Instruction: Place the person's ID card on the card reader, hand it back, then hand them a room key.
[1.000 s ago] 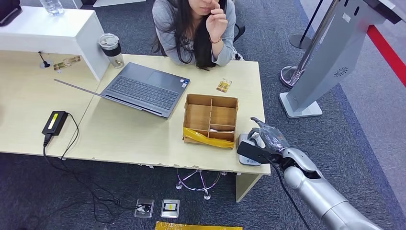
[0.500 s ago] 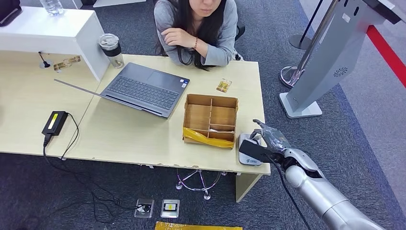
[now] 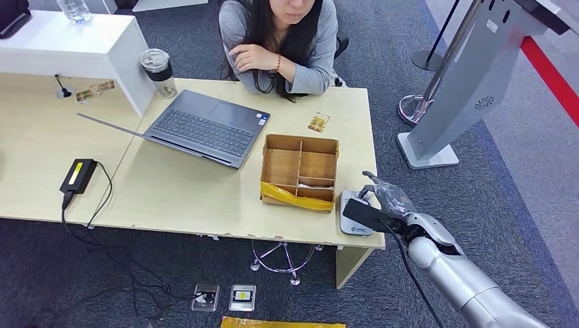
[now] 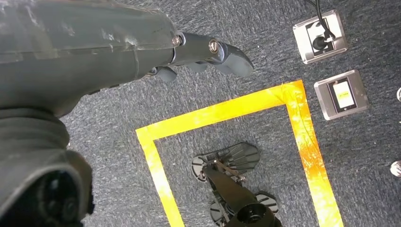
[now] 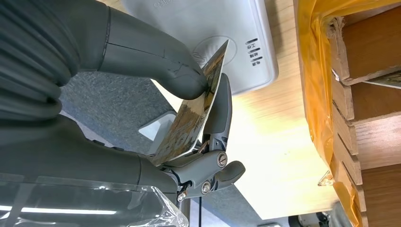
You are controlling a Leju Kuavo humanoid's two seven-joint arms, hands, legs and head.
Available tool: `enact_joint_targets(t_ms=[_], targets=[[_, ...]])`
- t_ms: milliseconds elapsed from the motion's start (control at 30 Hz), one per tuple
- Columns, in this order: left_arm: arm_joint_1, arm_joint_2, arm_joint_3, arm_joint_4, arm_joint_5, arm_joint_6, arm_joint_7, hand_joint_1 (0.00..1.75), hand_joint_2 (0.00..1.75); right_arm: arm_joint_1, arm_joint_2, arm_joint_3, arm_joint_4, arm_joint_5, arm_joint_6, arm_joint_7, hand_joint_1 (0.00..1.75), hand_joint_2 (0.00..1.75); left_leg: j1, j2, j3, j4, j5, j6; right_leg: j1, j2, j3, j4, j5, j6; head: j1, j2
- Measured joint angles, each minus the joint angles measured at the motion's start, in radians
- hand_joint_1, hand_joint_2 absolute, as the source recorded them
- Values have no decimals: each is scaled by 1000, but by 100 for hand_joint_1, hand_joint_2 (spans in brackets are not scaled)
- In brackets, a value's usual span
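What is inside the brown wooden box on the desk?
The wooden box has several compartments. A pale card-like item lies in one near the front right; the others look empty. Yellow tape covers the front wall, hiding what lies just behind it.

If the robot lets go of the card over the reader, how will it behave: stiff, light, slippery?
The card looks thin and flat, pinched edge-on by the right hand, so it is probably stiff and light. The reader has a smooth white top, so the card may slide rather than stay put.
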Motion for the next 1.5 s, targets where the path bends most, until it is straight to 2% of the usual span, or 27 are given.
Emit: enact_joint_targets(t_ms=[667, 1067, 1500], targets=[[0, 0, 0, 0, -2, -2, 1, 0, 0, -11, -14, -12, -12, 63, 12, 12, 175, 175, 0, 0, 0, 0, 0, 0, 0, 0, 0, 0, 1, 0, 0, 0], [0, 3, 0, 0, -3, -9, -10, 0, 0, -184, -58, -28, 9, 147, 35, -10, 175, 175, 0, 0, -1, 0, 0, 0, -1, 0, -1, 0, 1, 0, 0, 0], [0, 4, 0, 0, -19, -24, -23, 0, 0, -319, -66, -28, 23, 202, 48, -14, 175, 175, 0, 0, -2, 0, 0, 0, -1, 0, -2, 0, 1, 0, 0, 0]])
